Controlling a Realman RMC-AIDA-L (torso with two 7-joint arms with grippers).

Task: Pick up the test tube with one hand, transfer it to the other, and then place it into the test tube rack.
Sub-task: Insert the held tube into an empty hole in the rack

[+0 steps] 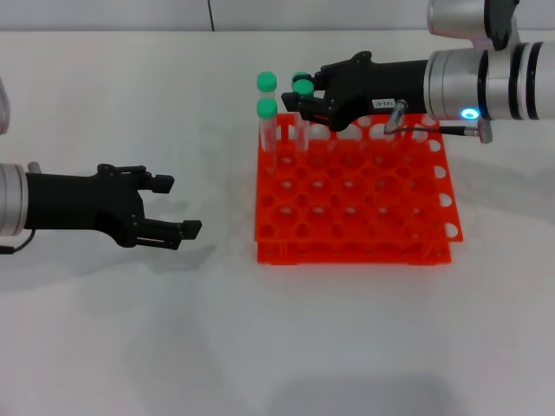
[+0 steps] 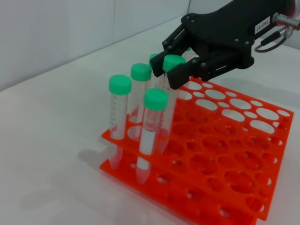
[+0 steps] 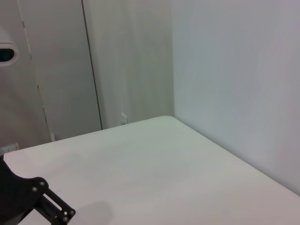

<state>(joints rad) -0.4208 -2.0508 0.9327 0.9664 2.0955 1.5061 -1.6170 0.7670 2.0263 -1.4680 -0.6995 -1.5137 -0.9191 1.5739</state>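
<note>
We are looking down at a white table [image 1: 347, 347] where one bright orange-red, two-tier plastic test tube rack [image 1: 355, 204] with a grid of round holes is sitting. We are counting six slim clear plastic tubes with green caps, all at the rack's far left corner. Five of them are standing upright and free in holes: one [image 2: 117, 119] at the corner and the others near it.

The sixth, the test tube [image 2: 168, 93] of the task, is standing in the rack beside the others, its lower part reaching down among the holes. The right gripper [image 1: 305, 98], black with two fingers and a small white label sticker, on a silver wrist showing a blue light, is reaching in over the rack's far edge, and its fingers [image 2: 187, 71] are pinching this tube just under the green cap.

The left gripper [image 1: 178, 208], black and unlabelled, is hovering low over the table well to the left of the rack, its two fingers spread apart and holding nothing.

In the right wrist view we are seeing only bare table, walls and a black piece of gripper.
</note>
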